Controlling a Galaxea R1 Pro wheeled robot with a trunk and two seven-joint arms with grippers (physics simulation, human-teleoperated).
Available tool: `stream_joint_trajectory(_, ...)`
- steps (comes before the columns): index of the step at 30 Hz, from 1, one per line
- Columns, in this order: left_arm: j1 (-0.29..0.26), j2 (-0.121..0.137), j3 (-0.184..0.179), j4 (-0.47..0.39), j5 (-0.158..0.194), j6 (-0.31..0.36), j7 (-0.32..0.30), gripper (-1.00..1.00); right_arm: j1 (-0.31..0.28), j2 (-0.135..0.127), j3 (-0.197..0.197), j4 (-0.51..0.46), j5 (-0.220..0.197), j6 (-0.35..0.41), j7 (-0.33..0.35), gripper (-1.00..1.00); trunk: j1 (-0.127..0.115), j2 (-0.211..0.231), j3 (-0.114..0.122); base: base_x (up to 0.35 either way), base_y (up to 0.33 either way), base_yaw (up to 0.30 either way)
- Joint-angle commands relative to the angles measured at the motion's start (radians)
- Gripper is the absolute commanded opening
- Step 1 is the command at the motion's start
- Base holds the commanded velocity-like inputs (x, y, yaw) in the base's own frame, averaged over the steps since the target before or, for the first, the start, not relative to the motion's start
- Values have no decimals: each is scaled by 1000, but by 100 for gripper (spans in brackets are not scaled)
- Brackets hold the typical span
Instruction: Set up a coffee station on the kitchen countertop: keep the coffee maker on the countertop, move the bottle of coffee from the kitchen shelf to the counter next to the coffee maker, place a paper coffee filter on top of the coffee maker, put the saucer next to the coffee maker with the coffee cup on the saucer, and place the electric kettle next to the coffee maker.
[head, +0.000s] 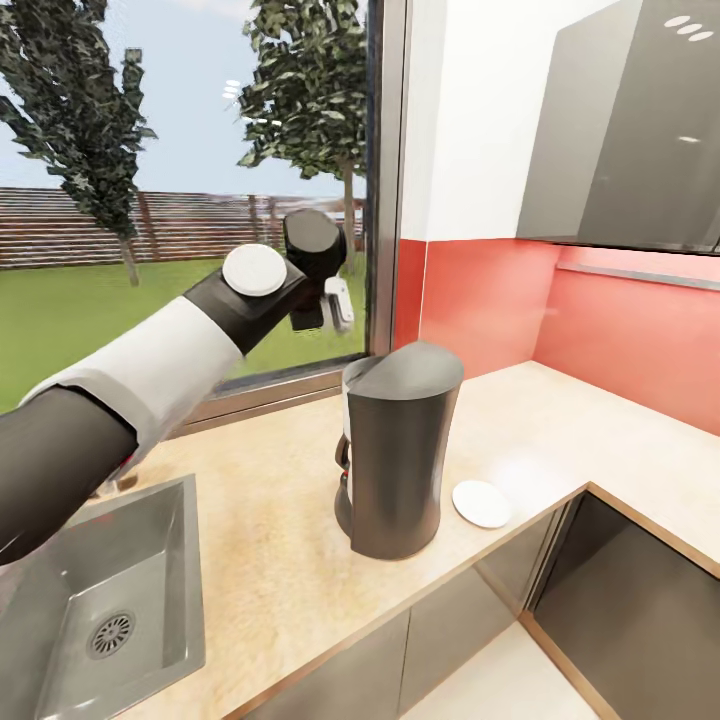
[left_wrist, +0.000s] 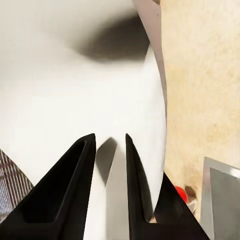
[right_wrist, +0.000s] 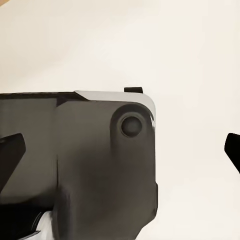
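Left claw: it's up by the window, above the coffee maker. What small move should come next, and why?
Probably ease the left claw down and forward toward the top of the coffee maker. It hangs above and behind that top, with its fingers nearly closed on something pale, possibly the paper filter, and the top looks bare.

sink (head: 160, 560) cut off at frame edge, left gripper (head: 330, 305) fingertips showing below its wrist
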Motion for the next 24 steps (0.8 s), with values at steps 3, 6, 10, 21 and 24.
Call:
stream_joint_trajectory(3, -44, 0, 181, -1, -14, -98, -68, -100, 0, 0, -1, -2, -1, -3, -2, 100, 1, -2, -2, 0, 0, 0)
stream_joint_trajectory(6, -55, 10, 201, -2, -12, -114, -121, -100, 0, 0, -2, -4, -4, -2, -2, 100, 1, -2, -1, 0, 0, 0)
stream_joint_trajectory(10, -56, 15, 203, 2, -6, -122, -121, -100, 0, 0, -3, -6, -7, -2, -2, 100, 1, -2, 4, 0, 0, 0)
stream_joint_trajectory(21, -41, -5, 195, 5, -3, -149, -121, -100, 0, 1, -3, -5, -7, -2, -2, 100, 1, -2, 21, 0, 0, 0)
stream_joint_trajectory(24, -26, -12, 194, 6, -4, -148, -121, -100, 0, 2, -3, -5, -7, -2, -2, 100, 1, -2, 25, 0, 0, -30)
